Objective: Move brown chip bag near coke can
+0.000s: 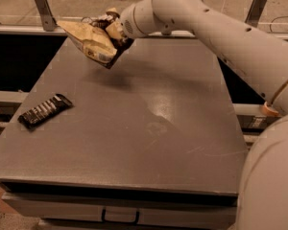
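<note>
Hand (111,30) opening on brown chip bag (89,41) over desk (158,128) far-left corner; coke can not visible, so lower slow, don't bump.

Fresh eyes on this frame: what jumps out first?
The white arm reaching in from the right, with its gripper over the table's far left corner, opening on the brown chip bag, still off the surface. Next, the dark striped wrapper lying flat near the left edge of the grey table.
</note>
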`<action>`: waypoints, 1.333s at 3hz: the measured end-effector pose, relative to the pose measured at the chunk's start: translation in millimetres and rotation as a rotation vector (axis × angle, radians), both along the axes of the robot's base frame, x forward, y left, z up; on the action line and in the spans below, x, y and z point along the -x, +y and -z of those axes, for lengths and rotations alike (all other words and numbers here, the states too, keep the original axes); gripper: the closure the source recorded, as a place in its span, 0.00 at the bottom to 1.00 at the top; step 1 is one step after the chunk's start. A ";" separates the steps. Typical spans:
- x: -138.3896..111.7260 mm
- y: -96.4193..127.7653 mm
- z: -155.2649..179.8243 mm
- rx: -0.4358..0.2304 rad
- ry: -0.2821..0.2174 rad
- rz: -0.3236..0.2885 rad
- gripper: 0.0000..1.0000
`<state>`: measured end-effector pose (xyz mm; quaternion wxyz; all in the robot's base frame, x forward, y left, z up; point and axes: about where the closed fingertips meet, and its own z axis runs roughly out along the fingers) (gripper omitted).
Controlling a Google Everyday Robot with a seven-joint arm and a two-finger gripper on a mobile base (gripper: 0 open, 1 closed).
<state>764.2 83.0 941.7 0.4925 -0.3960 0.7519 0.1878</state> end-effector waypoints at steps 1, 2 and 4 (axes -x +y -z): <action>-22.0 -3.4 15.8 0.002 0.023 0.054 0.59; -41.4 -3.7 21.1 -0.007 0.029 0.089 0.36; -58.6 -15.5 13.9 -0.018 0.011 0.112 0.00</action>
